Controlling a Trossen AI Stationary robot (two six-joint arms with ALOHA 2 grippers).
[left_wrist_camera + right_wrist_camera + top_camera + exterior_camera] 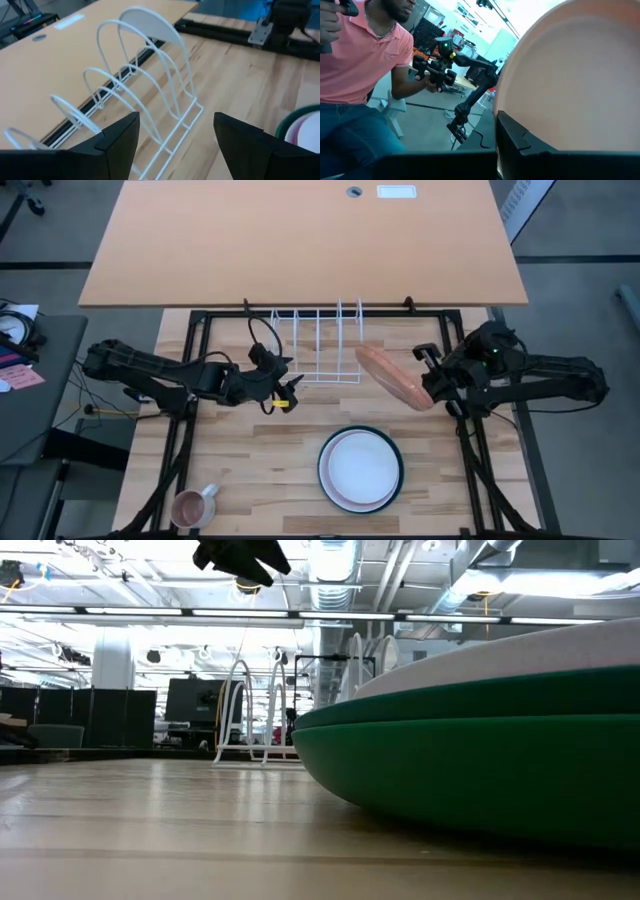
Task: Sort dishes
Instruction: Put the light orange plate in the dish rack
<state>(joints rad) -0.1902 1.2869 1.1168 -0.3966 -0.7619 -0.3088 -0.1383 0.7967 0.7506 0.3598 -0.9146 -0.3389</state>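
Note:
An orange-brown plate hangs tilted on edge just right of the white wire rack, in my right gripper, which is shut on it. A stack of plates lies on the table near the front: dark green at the bottom, pink in between, white on top. My left gripper is open and empty at the rack's near left side; the left wrist view shows the rack's wires just beyond its fingers. My right gripper pinches the orange-brown plate's rim at the end toward the table's right, coming level from the right. One finger lies on the plate's face; the other finger shows just past the rim, on the plate's far side. The plate is clear of the table, on edge and slanting.
A small pink mug stands at the front left. A person in a pink shirt stands beyond the table holding hand controllers. A second tabletop lies behind the rack. Bare wood lies between the rack and the stack.

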